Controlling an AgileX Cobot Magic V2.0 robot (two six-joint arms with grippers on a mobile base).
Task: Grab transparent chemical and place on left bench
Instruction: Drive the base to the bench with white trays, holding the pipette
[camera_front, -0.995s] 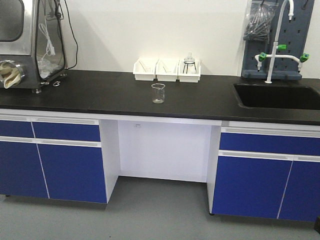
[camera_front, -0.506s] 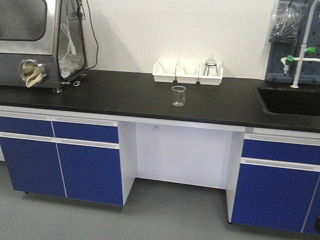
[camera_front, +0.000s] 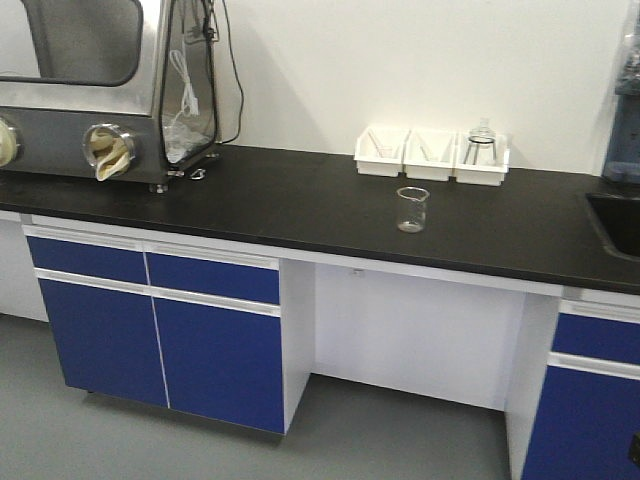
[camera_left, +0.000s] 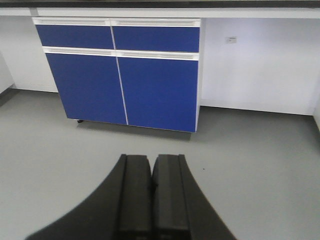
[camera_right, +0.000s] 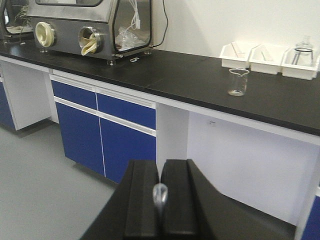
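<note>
My right gripper (camera_right: 160, 172) is narrowed down onto the transparent chemical (camera_right: 160, 196), a slim clear plastic pipette. Only its pale rounded end shows, poking out of the seam between my two black pads; the rest is hidden. So the pipette is in my grasp, out in front of the bench and above the floor, not on any surface.

My left gripper (camera_left: 151, 165) has its two black pads pressed together with nothing between them. It points about level above the grey floor (camera_left: 250, 150), facing one blue cabinet block (camera_left: 157, 92) with two drawer fronts above two doors.

Ahead runs the left bench (camera_front: 300, 200), one long matte black top on a white frame. On it I count:
- one clear glass beaker (camera_front: 412, 209), standing upright near the front edge, right of centre and apart from everything else;
- three white plastic trays (camera_front: 430, 170), side by side and touching, at the far edge against the wall, just behind the beaker;
- one clear glass vessel (camera_front: 482, 140), upright in the rightmost tray; the other two trays hold thin pale items I cannot make out;
- one steel glove box with a clear window (camera_front: 100, 80) at the far left, with two round ports on its front and one black cable (camera_front: 235, 90) going up the wall beside it.

At the far right a corner of one black sink (camera_front: 615, 220) is set into the bench top. A white kneehole opens below the beaker, with more blue fronts to its right.
</note>
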